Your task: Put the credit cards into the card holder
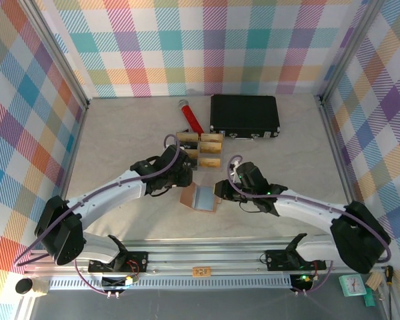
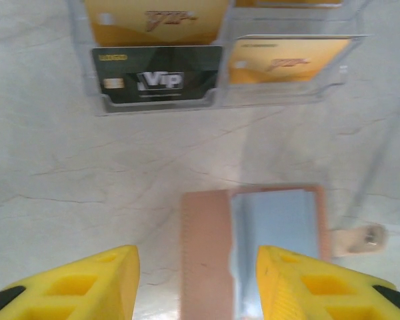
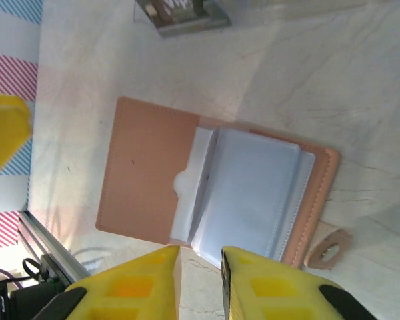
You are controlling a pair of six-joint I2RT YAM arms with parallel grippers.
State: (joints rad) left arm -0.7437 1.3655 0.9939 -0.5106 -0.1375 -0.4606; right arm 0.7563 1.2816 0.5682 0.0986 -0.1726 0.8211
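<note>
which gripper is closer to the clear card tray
Left. The left gripper hangs just short of the clear card tray, over the card holder. The right gripper is at the card holder's right edge, farther from the tray.

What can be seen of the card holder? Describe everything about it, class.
The card holder is a flat, pinkish-brown, leather-like wallet lying open on the pale marbled table. One half is a plain pocket with a thumb notch; the other carries clear plastic sleeves, seemingly empty. Stitching runs along its edge, and a small strap tab sticks out from the right edge.
</note>
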